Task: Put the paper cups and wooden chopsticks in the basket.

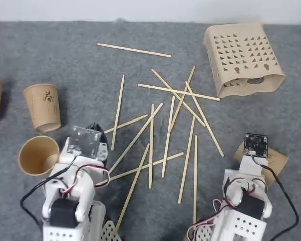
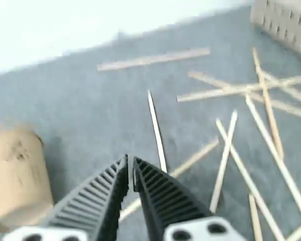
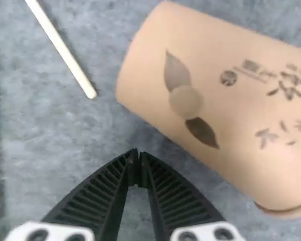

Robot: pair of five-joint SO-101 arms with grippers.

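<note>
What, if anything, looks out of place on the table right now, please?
The basket looks tipped over, a perforated wall facing up instead of its opening. The chopsticks lie scattered and crossed, and one paper cup lies on its side by the right gripper.

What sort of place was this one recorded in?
Probably a lab or hobby bench for robot practice: a grey felt-covered table, a left arm and right arm side by side, and scattered props: wooden chopsticks, paper cups, a basket.
</note>
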